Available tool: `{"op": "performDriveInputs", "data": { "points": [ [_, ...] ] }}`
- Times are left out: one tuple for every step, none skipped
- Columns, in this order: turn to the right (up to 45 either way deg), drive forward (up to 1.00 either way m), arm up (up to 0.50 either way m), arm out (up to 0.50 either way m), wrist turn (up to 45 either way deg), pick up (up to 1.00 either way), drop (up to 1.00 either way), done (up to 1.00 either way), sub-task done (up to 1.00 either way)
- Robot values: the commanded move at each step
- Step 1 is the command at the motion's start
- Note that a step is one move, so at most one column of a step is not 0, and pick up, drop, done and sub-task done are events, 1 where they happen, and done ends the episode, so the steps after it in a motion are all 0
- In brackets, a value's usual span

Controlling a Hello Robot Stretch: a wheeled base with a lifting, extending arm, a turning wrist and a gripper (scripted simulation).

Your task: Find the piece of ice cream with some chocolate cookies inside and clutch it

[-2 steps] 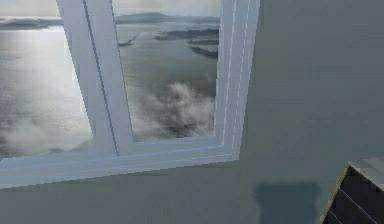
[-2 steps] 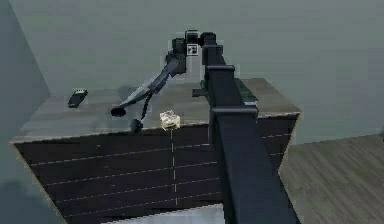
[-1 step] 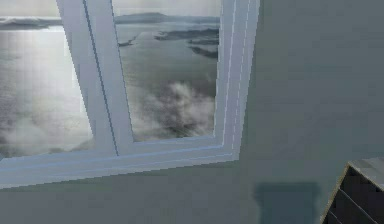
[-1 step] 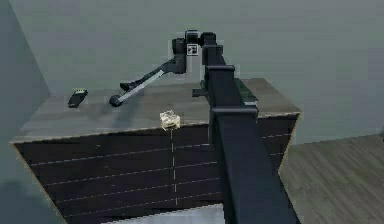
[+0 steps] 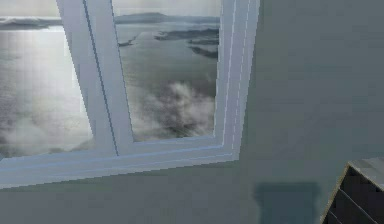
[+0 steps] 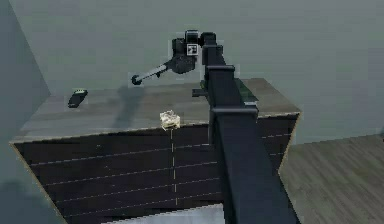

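A small pale lump with darker flecks (image 6: 171, 119) lies on the top of a dark dresser (image 6: 120, 115), near its front edge, in the arm side view. The dark arm bar (image 6: 235, 140) rises over the dresser to the two white marker squares. Left of them the gripper (image 6: 140, 77) reaches out above the back of the dresser top, higher in the picture than the lump and to its left. Only bare wall lies behind the fingers, and the gripper holds nothing.
A small dark flat object (image 6: 77, 98) lies at the dresser top's left end. The dresser has dark drawer fronts and stands against a grey wall; wood floor (image 6: 330, 175) lies at its right. The forward view faces a white-framed window (image 5: 110, 90) in a grey wall, with the dresser's corner (image 5: 360, 195) at the bottom right.
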Motion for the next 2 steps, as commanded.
{"op": "performDriveInputs", "data": {
  "points": [
    [0.0,0.00,0.00,0.00,15.0,0.00,0.00,0.00,0.00],
    [0.0,0.00,-0.26,0.00,0.0,0.00,0.00,0.00,0.00]
  ]
}}
